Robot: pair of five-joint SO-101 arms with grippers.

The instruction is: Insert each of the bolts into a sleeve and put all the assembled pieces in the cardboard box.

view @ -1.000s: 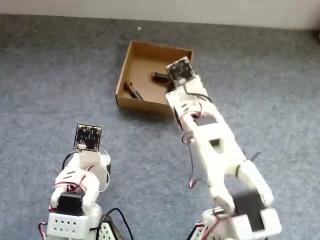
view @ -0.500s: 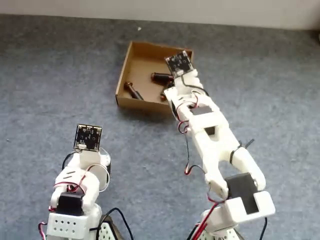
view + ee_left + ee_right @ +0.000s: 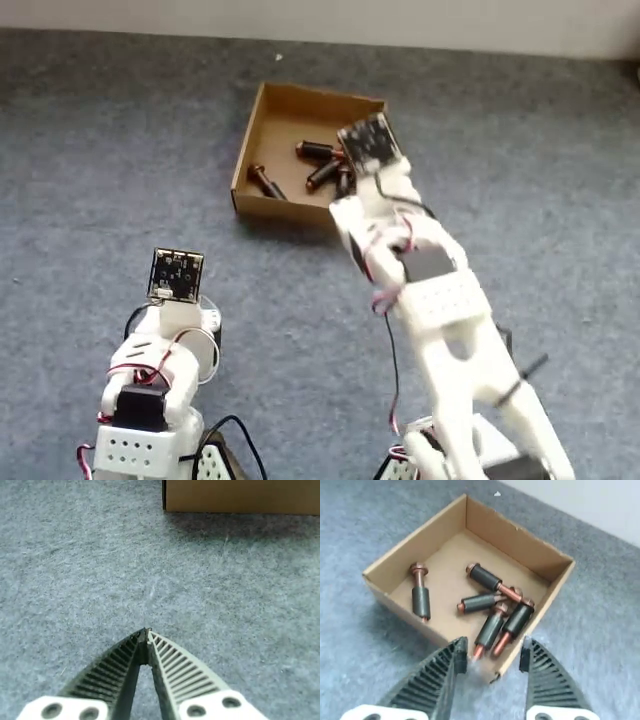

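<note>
Right end effector hovers over the near rim of the cardboard box, ribbed dark fingers spread wide w/ nothing btwn them. Left end effector sits low over the table, well apart from the box, approx 7 o'clock of it in the high view. Its two ribbed fingers meet at the tips and it's empty.

Five bolts lie inside the box, each w/ a sleeve on it. One lies alone toward the box's 8 o'clock corner. The other four bunch from centre toward 3 o'clock, some touching. Bolts are copper-coloured metal w/ flanged heads. Sleeves are matte black cylinders, shorter than the shanks, so metal shows at both ends.

Box is shallow, squarish, plain brown cardboard w/ an open top. In the high view the white right arm and its camera board cover the box's 4 o'clock corner and part of the bunch. Table surface is grey, short-pile, carpet-like fabric.
</note>
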